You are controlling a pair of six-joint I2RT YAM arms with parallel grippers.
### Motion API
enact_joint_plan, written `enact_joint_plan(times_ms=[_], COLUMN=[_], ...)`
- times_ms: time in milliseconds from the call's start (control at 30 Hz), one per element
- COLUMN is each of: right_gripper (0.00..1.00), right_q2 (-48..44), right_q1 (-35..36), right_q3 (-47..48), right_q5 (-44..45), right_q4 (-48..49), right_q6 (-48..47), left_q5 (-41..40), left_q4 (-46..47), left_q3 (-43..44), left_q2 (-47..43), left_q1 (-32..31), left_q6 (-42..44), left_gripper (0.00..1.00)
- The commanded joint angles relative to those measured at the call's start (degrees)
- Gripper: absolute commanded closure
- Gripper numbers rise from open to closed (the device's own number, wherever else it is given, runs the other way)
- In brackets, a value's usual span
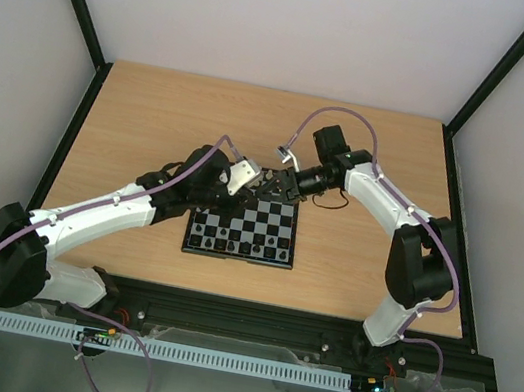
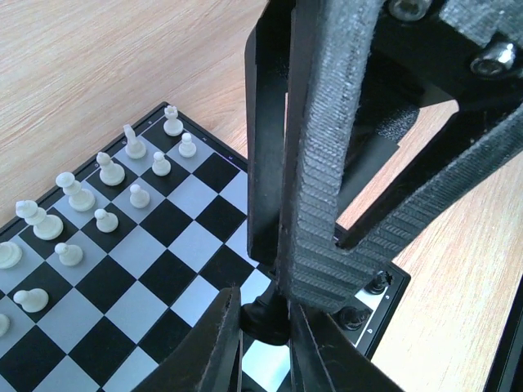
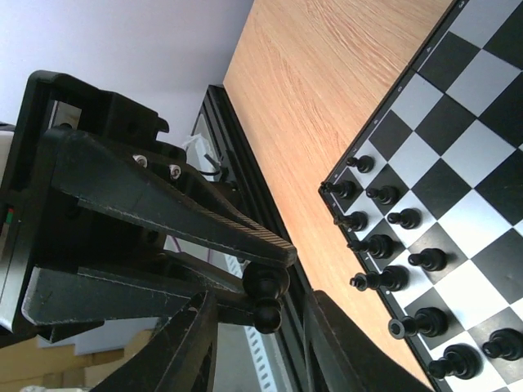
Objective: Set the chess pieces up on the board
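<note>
Step in hand, as judged: an arm-to-arm transfer of one black piece (image 3: pixel 266 296) during filling of the black side. The left jaws are clenched on this piece, which sits between their tips, off the squares, above the far edge of the board (image 1: pixel 259 222). The right jaws stand released, one on each side of the same piece, with a gap visible on both sides in the right wrist view. The next move appears to call for three actions in order: close the right jaws squarely on the piece, release the left jaws only once that grip is firm, then lower the piece upright onto a vacant square. The piece is small and smooth, so an off-centre pinch may eject it. Which square is vacant cannot be determined. The white pieces (image 2: pixel 106 171) stand in two rows at the left of the left wrist view; they are pale, glossy and lathe-shaped, with flared bases. The board is flat, with black and pale grey squares inside a thin dark border. The jaw pads are dark and finely ribbed. The black pieces (image 3: pixel 425 260) stand in two rows along the board edge; they are glossy with rounded heads. The desk (image 1: pixel 152 126) is light wood-grain.
</note>
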Motion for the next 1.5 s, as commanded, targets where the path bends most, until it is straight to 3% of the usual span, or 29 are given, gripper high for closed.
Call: enact_joint_plan(times_ms=[0, 400, 600, 833, 1033, 1233, 1467], right_gripper=[0.71, 0.87, 0.92, 0.92, 0.92, 0.93, 0.93], right_q2=[0.4, -1.0, -2.5, -3.9, -3.5, -2.3, 1.6], right_q1=[0.5, 0.5, 0.5, 0.6, 1.9, 8.3, 15.4], right_q3=[-0.6, -1.9, 0.2, 0.1, 0.6, 2.0, 2.5], right_q5=[-2.8, -0.4, 14.2, 23.9, 30.3, 39.9, 49.0], right_q4=[-0.2, 1.4, -0.7, -1.4, -1.8, -3.2, -6.8], right_q6=[1.1, 1.1, -2.3, -6.8, -9.2, -13.5, -16.9], left_q5=[0.9, 0.5, -3.4, -13.2, -17.4, -12.4, -15.4], left_q4=[1.4, 1.0, -0.3, -3.0, -12.6, -8.6, -8.4], left_q3=[-0.3, -0.2, 0.6, 1.8, 5.3, -2.1, -3.6], left_q2=[-1.1, -0.7, -2.1, -5.7, -3.6, -5.1, -6.0], left_q1=[-0.3, -0.5, -0.4, 0.8, 7.2, 18.4, 20.4], left_q6=[0.6, 0.6, -0.4, -4.7, -12.2, -15.0, -14.0], left_gripper=[0.86, 0.81, 0.55, 0.37, 0.35, 0.32, 0.32])
